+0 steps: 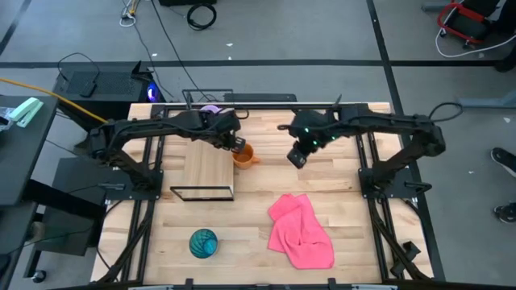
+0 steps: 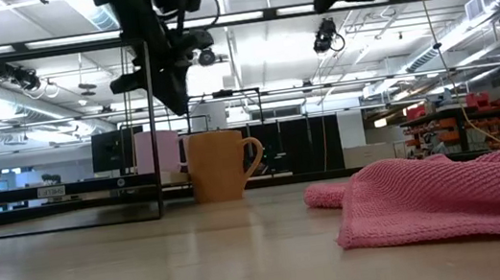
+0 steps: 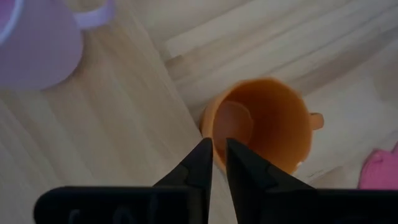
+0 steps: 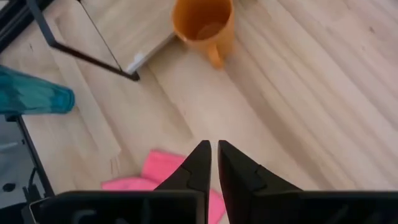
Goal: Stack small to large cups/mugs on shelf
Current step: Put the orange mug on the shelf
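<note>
I'm counting cups: three — orange mug (image 1: 244, 155), purple mug (image 1: 210, 110), teal cup (image 1: 203, 242) | shelf (image 1: 209, 168): one | pink cloth (image 1: 301, 229): one | arms: two

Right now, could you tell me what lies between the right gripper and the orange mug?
Only bare tabletop: the right wrist view shows plain wood between the right gripper and the orange mug.

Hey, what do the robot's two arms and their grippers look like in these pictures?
Both arms are dark, nearly black, built of slim jointed segments. The left gripper and the right gripper each end in two black fingers that taper to narrow, wedge-shaped tips, rising from a wide black bar. From above, small green lights glow on the right arm's wrist. Faint markings like lettering show on the black bars.
</note>
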Tool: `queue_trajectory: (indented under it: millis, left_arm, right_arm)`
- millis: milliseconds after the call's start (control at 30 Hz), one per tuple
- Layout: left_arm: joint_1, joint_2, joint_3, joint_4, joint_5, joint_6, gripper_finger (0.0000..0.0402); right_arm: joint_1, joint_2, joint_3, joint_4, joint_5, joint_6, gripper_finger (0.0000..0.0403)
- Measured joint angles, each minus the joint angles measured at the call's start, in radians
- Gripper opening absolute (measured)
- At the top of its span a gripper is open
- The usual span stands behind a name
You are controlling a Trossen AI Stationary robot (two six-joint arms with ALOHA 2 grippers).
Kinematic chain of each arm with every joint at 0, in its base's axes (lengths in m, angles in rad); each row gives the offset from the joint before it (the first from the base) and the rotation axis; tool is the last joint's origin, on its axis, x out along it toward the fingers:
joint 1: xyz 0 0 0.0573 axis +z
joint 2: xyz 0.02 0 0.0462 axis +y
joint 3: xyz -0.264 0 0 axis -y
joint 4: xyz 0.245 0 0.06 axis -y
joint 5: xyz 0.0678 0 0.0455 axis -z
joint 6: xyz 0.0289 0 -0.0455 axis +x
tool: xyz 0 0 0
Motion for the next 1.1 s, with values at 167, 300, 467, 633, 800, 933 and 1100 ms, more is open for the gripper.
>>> queue_trajectory:
  millis: [167,300,467,633,800,933,1100]
  left_arm:
    - [0.0,0.013,0.0,-0.01,0.011,-0.005,0.0067]
    - [0.0,0.013,0.0,-0.008,0.023,-0.009,0.008]
    - [-0.007,0.028,0.001,-0.009,0.067,-0.009,0.0099]
    - [-0.008,0.05,0.0,-0.025,0.078,-0.01,0.0112]
    - [-0.008,0.078,0.0,-0.007,0.086,-0.014,0.0118]
    - [-0.004,0.103,0.0,-0.004,0.091,-0.016,0.0119]
    - [-0.003,0.144,0.0,0.0,0.104,-0.016,0.0119]
  right_arm:
    - [0.079,-0.055,-0.092,0.005,0.044,0.094,0.0041]
    - [0.112,-0.065,-0.158,0.008,0.061,0.149,0.0041]
    - [0.14,-0.063,-0.227,0.021,0.061,0.186,0.0041]
    - [0.161,-0.063,-0.267,0.02,0.061,0.236,0.0041]
    - [0.182,-0.062,-0.282,0.022,0.061,0.257,0.0042]
    - [0.193,-0.063,-0.282,0.045,0.065,0.261,0.0042]
    - [0.196,-0.062,-0.282,0.054,0.065,0.261,0.0042]
